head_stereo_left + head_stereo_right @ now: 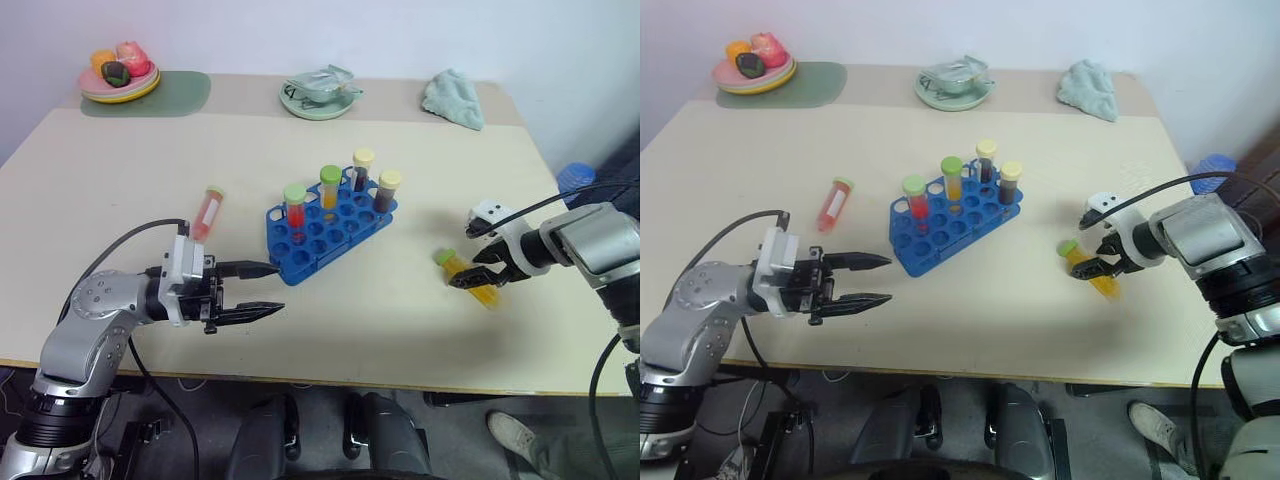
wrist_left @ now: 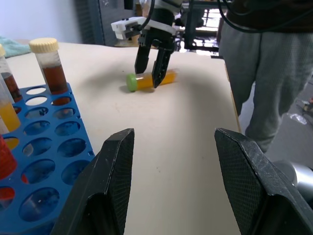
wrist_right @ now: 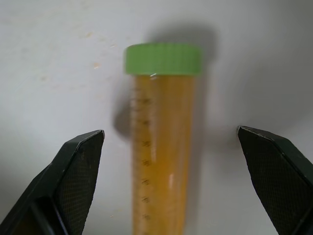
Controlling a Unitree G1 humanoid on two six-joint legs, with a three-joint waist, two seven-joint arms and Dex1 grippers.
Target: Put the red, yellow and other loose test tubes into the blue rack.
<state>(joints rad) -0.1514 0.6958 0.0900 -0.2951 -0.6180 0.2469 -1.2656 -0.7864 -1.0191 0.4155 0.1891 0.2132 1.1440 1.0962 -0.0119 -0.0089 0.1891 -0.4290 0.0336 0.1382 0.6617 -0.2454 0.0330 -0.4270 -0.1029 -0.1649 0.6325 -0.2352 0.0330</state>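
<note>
right gripper (image 1: 482, 270) spread wide, astride green-capped yellow plastic tube (image 3: 161, 147) | tube flat, right of blue plastic rack (image 1: 330, 232), long axis between fingers | left gripper (image 1: 262, 290) part-open, empty

Glossy blue plastic rack (image 1: 330, 228), clear plastic yellow tube (image 3: 161, 161), matt smooth table (image 1: 120, 220).
</note>
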